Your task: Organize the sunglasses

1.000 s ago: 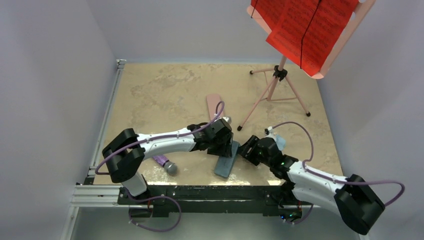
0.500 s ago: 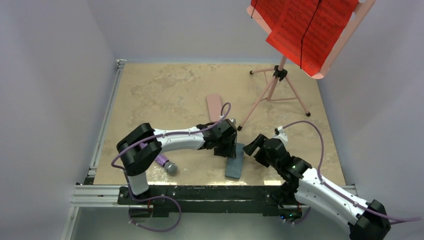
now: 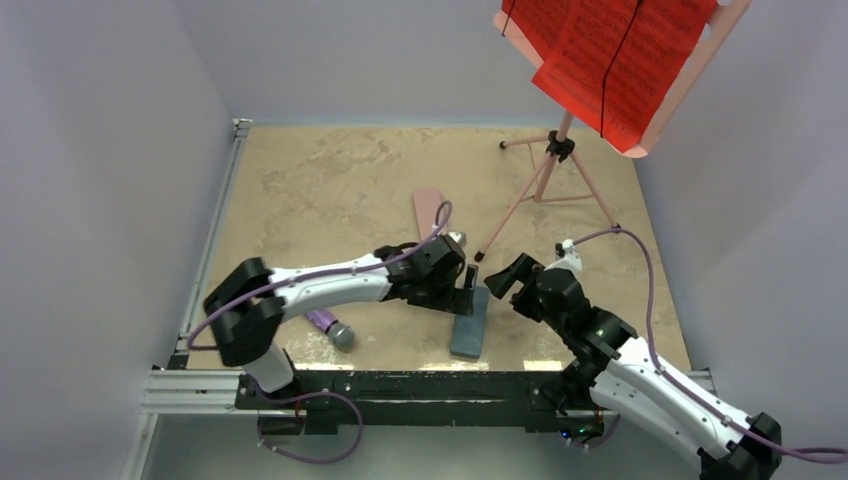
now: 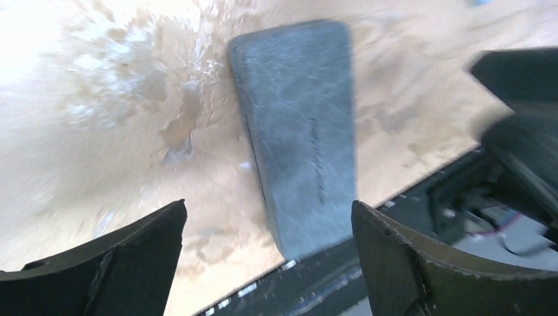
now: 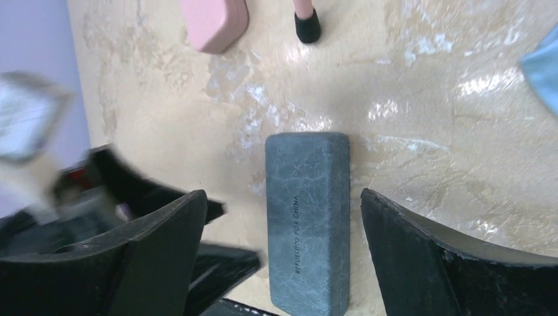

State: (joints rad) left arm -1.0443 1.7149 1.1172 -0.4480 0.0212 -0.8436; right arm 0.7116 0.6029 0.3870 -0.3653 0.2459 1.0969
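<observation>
Thin-framed sunglasses: no pair shows in any view; look, pose and place cannot be told. Oblong blue-grey case (image 3: 470, 325), lower middle of top view, lies flat, shut. Oblong pink case (image 3: 429, 210), near centre, flat, shut. Insides hidden.

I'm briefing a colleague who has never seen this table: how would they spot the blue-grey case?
Look at the near edge of the tan marbled table, about midway along. The blue-grey case lies flat there, closed. Unlike the pink case farther back, it is grey with small print along its lid.
</observation>
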